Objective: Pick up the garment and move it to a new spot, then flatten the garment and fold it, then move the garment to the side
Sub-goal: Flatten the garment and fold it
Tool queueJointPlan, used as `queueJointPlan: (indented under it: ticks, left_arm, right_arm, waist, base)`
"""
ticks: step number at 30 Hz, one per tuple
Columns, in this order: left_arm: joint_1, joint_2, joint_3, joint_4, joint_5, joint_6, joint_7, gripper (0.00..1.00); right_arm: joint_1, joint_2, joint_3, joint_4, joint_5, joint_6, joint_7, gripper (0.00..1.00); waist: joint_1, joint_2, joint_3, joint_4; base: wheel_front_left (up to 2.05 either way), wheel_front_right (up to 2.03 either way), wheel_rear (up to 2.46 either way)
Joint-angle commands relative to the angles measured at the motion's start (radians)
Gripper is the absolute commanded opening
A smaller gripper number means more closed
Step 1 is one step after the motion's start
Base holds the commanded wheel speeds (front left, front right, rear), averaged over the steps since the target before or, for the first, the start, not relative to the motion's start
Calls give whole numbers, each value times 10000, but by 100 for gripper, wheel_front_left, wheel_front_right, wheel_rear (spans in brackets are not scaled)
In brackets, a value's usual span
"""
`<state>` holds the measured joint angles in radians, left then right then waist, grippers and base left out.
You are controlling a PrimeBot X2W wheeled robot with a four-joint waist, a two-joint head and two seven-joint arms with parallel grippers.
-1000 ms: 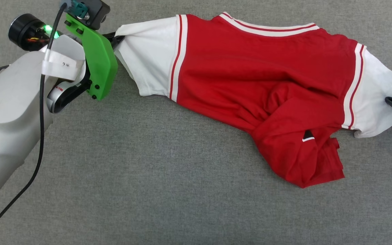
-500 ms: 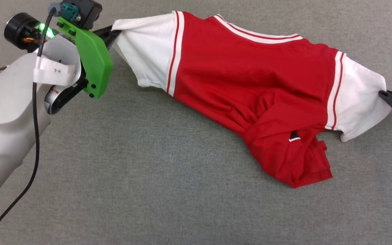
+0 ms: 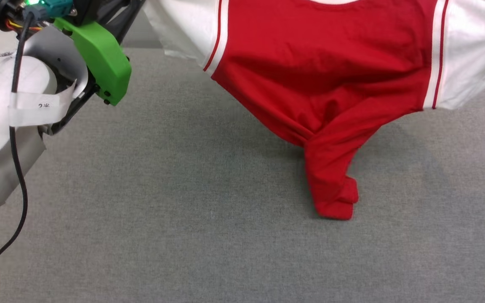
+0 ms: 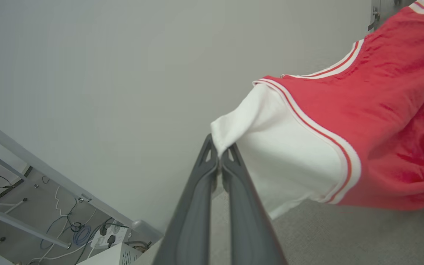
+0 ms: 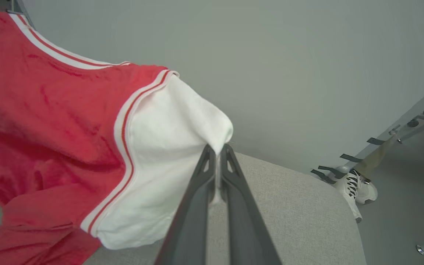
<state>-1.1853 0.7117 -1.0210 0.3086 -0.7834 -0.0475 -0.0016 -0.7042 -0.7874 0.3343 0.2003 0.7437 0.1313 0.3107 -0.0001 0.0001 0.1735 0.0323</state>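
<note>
While the left gripper (image 4: pixel 219 156) and right gripper (image 5: pixel 217 151) each clamp a sleeve of the shirt (image 3: pixel 322 71), lift it evenly so the bunched hem unrolls.

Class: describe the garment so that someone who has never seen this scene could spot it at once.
Start at the wide grey cloth surface. Above it, stretched between the left gripper and the right gripper, hangs the garment. It is the one red thing: a T-shirt with white sleeves, striped seams and a bunched hanging tail.
</note>
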Motion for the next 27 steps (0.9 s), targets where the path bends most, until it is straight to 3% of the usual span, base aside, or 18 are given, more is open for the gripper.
queueJointPlan:
  ticks: [1,8,15,21,27]
  left_arm:
    - [-287,144,127,-196,88,156,-102,0]
    - [-1030,279,616,-947,248,599,-224,0]
    - [-1688,50,869,-836,261,674,-243,0]
    - [-2220,-196,1086,-343,144,598,-300,0]
    - [-3133,-643,1373,567,91,442,-492,0]
  right_arm:
    - [-193,98,-224,-153,-17,-6,-116,0]
    - [-636,377,-1034,-757,-420,-6,-117,0]
    - [-1487,728,-1235,-937,-774,-6,73,0]
    - [-2453,888,-997,-521,-1011,-6,264,0]
    - [-3931,925,-520,475,-1454,-6,361,0]
  waist:
    - [1,-1,-696,-78]
    - [1,-1,-1103,-113]
    - [1,-1,-1102,-202]
    - [1,-1,-598,-232]
    - [1,-1,574,-230]
  base:
    - [0,0,0]
    - [0,0,0]
    - [0,0,0]
    - [0,0,0]
    - [0,0,0]
